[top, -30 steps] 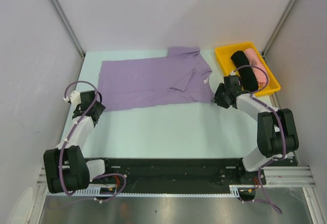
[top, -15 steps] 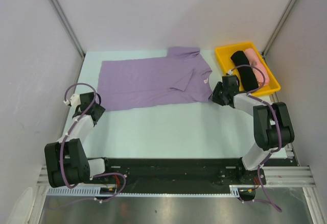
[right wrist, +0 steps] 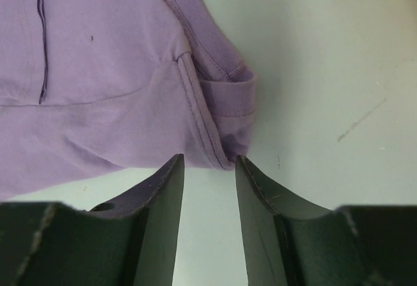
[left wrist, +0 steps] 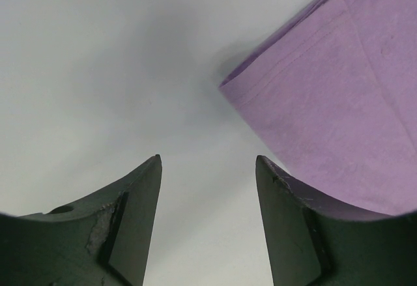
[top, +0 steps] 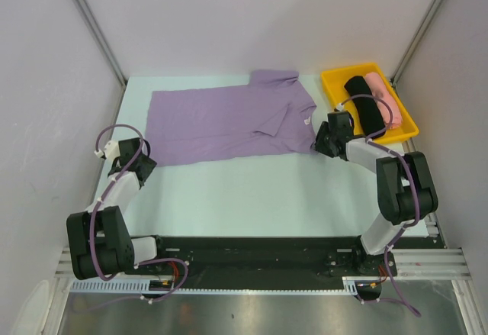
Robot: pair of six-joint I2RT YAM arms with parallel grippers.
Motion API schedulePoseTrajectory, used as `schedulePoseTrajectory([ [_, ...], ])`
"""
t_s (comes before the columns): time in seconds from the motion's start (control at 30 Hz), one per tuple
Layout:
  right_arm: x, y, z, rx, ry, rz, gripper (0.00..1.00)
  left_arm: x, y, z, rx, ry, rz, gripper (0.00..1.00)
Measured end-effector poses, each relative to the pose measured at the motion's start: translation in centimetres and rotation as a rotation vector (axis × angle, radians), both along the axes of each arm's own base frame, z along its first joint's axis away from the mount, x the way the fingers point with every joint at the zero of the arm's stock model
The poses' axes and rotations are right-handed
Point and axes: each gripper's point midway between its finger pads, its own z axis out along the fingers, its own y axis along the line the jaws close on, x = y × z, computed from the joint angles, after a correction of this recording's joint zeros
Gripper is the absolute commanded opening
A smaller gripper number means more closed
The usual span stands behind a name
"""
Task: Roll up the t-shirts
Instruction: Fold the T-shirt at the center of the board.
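overhead first: the lavender t-shirt point(top: 229, 125) lies spread flat on the pale table point(top: 244, 190), its hem toward the left and its neck toward the right, where a small white label point(top: 306, 120) shows. a yellow tray point(top: 329, 89) sits at the far right corner of the table, holding a rolled black shirt point(top: 364, 106) and a rolled pink shirt point(top: 383, 95) side by side. the left gripper point(top: 143, 161) is low at the near left corner of the lavender shirt, and the right gripper point(top: 317, 141) is low at the shirt's near right corner, just below the label. from this height you cannot tell how wide either pair of fingers stands.

next, the left wrist view settles that for its side: the left gripper point(left wrist: 207, 162) has its dark fingers point(left wrist: 133, 221) spread wide with only bare table between them. the lavender t-shirt point(left wrist: 326, 103) fills the upper right, and its double-stitched corner lies just ahead of the tips, lifted a little and throwing a shadow. cloth also runs close beside the right-hand finger.

lastly, the right wrist view: the right gripper point(right wrist: 210, 162) is parted more narrowly, holding nothing. the lavender t-shirt point(right wrist: 98, 90) covers the upper left, and a folded, ribbed edge ends right at the gap between the tips, with table showing between the fingers below it. tray and rolled shirts are out of both wrist views.
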Motion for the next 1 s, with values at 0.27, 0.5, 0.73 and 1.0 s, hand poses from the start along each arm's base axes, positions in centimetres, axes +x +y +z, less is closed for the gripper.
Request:
schedulePoseTrajectory([
  [0.27, -0.3, 0.2, -1.3, -0.021, 0.03, 0.014, 0.28, 0.0, 0.1, -0.1, -0.001, 0.004, 0.002, 0.65],
  [0.5, 0.5, -0.3, -0.5, -0.063, 0.022, 0.01, 0.04, -0.1, 0.2, -0.1, -0.001, 0.005, 0.005, 0.64],
  [0.73, 3.2, -0.9, 3.4, -0.122, -0.042, 0.022, 0.02, -0.1, 0.2, -0.1, -0.001, 0.004, 0.006, 0.63],
  [1.0, 2.5, -2.5, 2.0, -0.214, 0.044, 0.018, 0.01, 0.0, 0.2, -0.1, -0.001, 0.001, 0.007, 0.63],
])
